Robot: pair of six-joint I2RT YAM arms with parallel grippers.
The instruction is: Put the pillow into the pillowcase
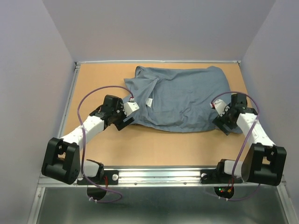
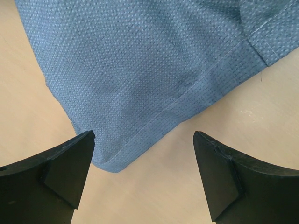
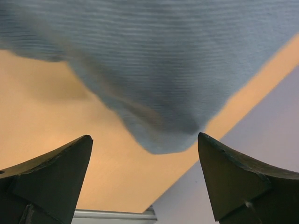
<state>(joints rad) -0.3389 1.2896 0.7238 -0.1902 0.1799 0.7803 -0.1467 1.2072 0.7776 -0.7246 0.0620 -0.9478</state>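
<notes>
Pillowcase (image 1: 187,100) slate blue w/ fine dot weave.

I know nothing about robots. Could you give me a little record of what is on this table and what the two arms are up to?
surface: tan flat table
cloth: limp slate-blue fabric pillowcase, lying rumpled on the table
label: small white tag on the cloth
pillow: none showing; whether it is inside, cannot tell
left jaws: open, a hemmed corner of the cloth just ahead, between them
right jaws: open, facing another corner, gripping nothing
</notes>
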